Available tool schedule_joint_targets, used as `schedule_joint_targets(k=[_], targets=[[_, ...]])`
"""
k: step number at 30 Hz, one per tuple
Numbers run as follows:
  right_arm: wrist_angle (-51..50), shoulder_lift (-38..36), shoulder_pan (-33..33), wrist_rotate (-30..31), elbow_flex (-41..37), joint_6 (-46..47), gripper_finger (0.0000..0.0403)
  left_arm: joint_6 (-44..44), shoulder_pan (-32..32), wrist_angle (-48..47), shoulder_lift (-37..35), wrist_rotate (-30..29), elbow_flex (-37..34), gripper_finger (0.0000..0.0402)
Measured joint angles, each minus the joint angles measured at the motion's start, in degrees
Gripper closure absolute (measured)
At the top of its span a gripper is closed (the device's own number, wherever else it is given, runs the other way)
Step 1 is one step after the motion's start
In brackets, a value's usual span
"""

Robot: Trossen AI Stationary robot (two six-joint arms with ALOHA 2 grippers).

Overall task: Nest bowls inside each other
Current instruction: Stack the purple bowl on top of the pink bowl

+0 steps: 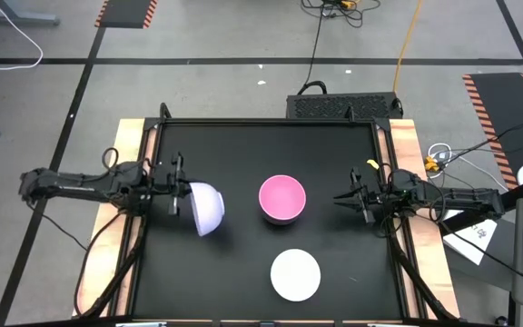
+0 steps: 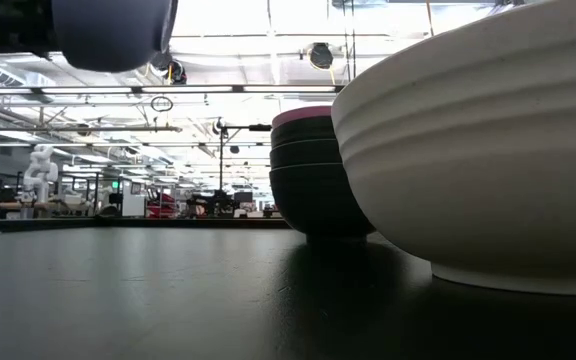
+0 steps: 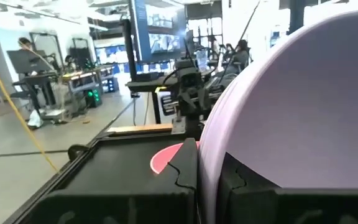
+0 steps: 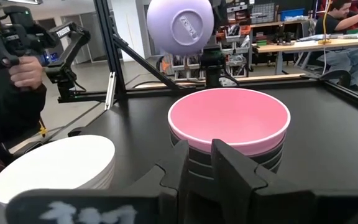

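The left gripper (image 1: 182, 188) is at the 9 o'clock side of the desk (image 1: 225, 272). Its fingers (image 3: 185, 165) are clamped on the rim of the lavender bowl (image 1: 205, 208), which is lifted clear of the desk and tipped on its side, base facing the desk centre. In the right wrist view the lavender bowl (image 4: 180, 26) hangs in the air beyond the stack, underside showing.

The pink bowl (image 1: 282, 198) sits upright near the desk centre, nested as the top member of a stack of black bowls (image 2: 313, 185). In the low view the black bowls show as ribbed tiers under the pink rim.

The white bowl (image 1: 295, 274) rests upright on the desk at 6 o'clock, apart from the stack.

The right gripper (image 1: 345, 197) waits at the 3 o'clock side, pointed toward the stack. Its fingers (image 4: 238, 171) stand slightly apart and hold nothing.

A person's hand (image 4: 23, 68) shows beyond the desk in the right wrist view.
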Motion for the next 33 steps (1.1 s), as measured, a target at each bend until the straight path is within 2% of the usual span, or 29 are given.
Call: schedule_joint_targets(k=[9,15,22,33], targets=[[0.09,0.01,0.00,0.09,0.00,-0.85,0.0339,-1.43,11.59,0.18,14.02,13.37,9.26,0.0392],[0.05,0.00,0.00,0.10,-0.01,-0.87,0.0339,-1.26,14.97,3.71,24.90,21.10,16.52,0.0392],[0.00,0.00,0.00,0.13,0.00,-1.54,0.0339,-1.60,18.27,2.33,36.97,29.67,26.38,0.0392],[-0.10,0.01,0.00,0.15,-0.02,-1.94,0.0339,-1.79,21.18,-8.21,53.62,35.38,44.45,0.0392]])
